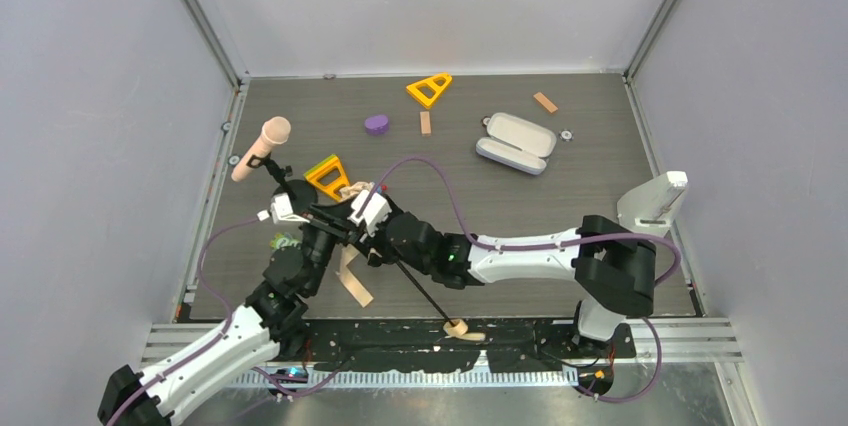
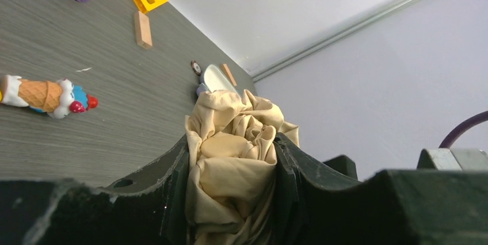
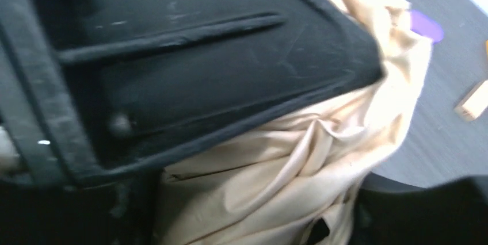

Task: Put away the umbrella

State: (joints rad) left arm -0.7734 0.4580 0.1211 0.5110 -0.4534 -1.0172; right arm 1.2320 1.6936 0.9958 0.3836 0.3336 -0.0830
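The left end effector [image 2: 233,161] is clenched on the bunched canopy of the pale beige fabric folding umbrella [image 2: 230,118], its black shaft slanting toward the grey desk's [image 1: 600,196] near edge. The right end effector [image 3: 299,159] straddles the same fabric; I cannot tell whether it grips. Both arms bend inward, wrists meeting left of centre.

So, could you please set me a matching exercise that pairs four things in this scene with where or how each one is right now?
Things:
1. umbrella canopy
2. case
3. microphone
4. purple block

Place or state:
A. lying open, far right of the table
B. close to the left wall
C. bunched between the fingers of the left gripper
D. far centre, left of a small wooden block

Pairs: 1-C, 2-A, 3-B, 4-D
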